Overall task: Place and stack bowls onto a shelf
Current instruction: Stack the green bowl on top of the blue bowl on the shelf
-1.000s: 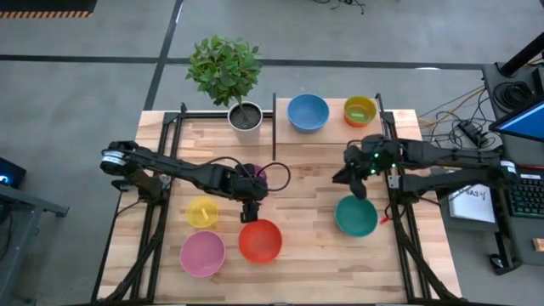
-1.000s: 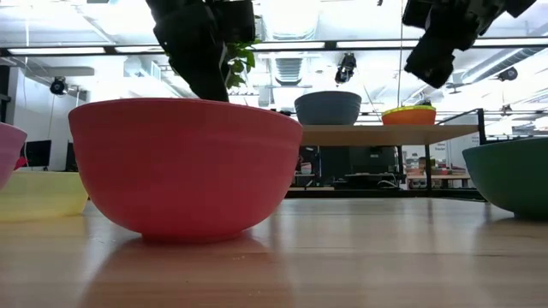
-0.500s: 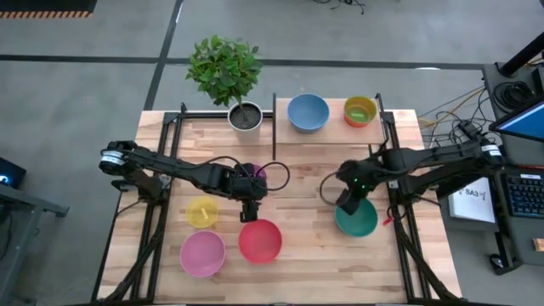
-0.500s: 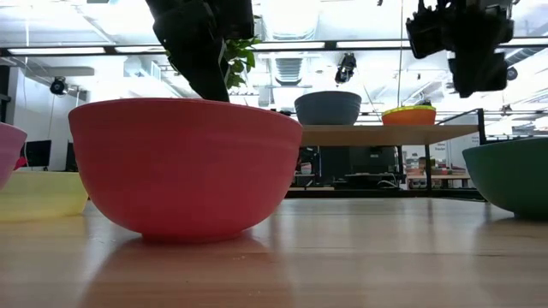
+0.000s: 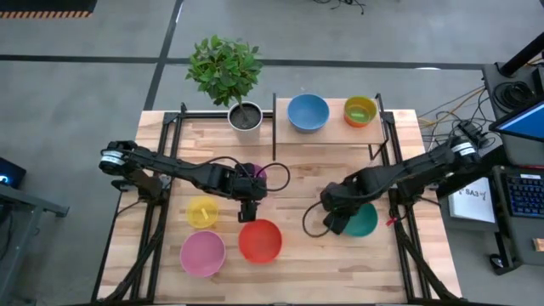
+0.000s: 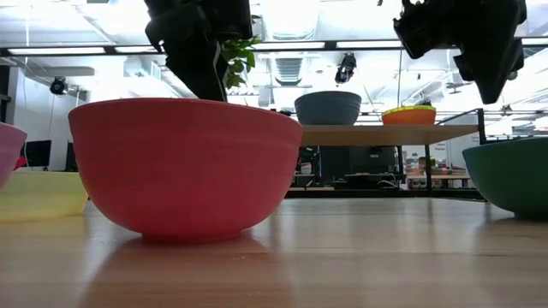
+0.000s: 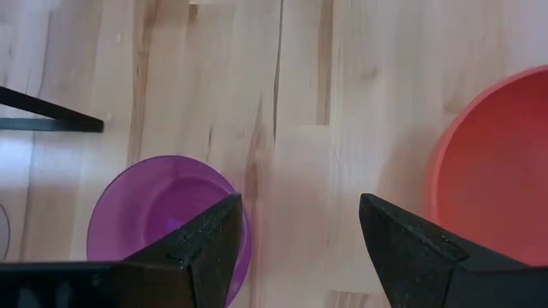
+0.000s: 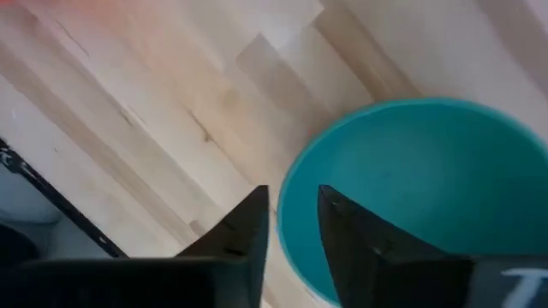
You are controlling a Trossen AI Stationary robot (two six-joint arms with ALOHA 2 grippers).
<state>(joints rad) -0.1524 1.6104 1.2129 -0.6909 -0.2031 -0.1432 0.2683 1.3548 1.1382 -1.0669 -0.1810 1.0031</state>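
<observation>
On the light-wood plank table (image 5: 297, 161), a round pink plastic bowl (image 5: 202, 253) and a small yellow one (image 5: 202, 212) sit leftmost. My left gripper (image 5: 248, 206) hangs, fingers apart, between the purple bowl (image 7: 163, 214) and the red bowl (image 5: 260, 240). My right gripper (image 5: 337, 223) is above the teal bowl's (image 5: 364, 221) rim, fingers slightly apart. On the raised wooden shelf (image 5: 336, 132) stand the blue bowl (image 5: 308, 112) and the orange bowl (image 5: 359, 110).
</observation>
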